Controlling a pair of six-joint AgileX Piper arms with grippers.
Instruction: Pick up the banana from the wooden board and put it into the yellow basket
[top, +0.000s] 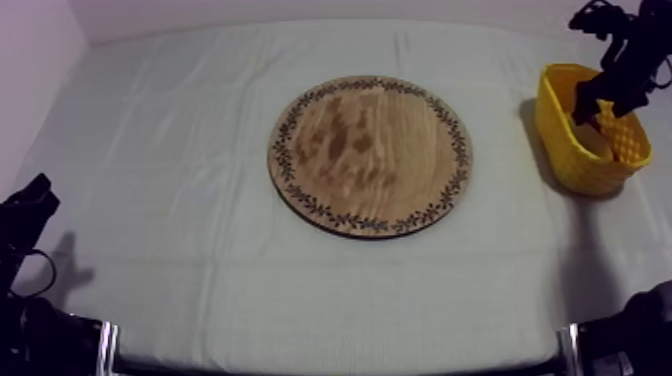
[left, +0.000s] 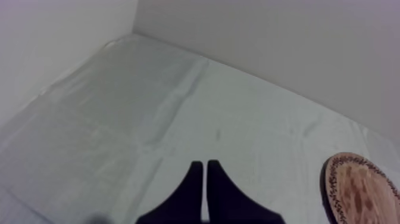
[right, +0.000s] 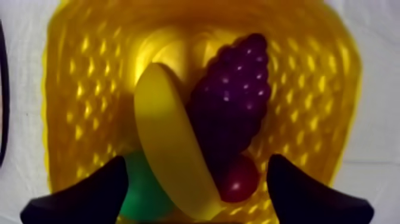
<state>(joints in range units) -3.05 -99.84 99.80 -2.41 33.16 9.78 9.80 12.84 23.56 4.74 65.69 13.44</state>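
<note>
The banana lies inside the yellow basket, beside a bunch of grapes, a small red fruit and a green pear. My right gripper hangs just above the banana, open, with its fingers wide apart and nothing between them. In the top view the right gripper sits over the basket at the table's right side. The round wooden board in the middle of the table is bare. My left gripper is shut on nothing and rests low at the left.
The grey-white cloth covers the table, with walls close behind and at the left. The board's patterned rim lies to the right of the left gripper.
</note>
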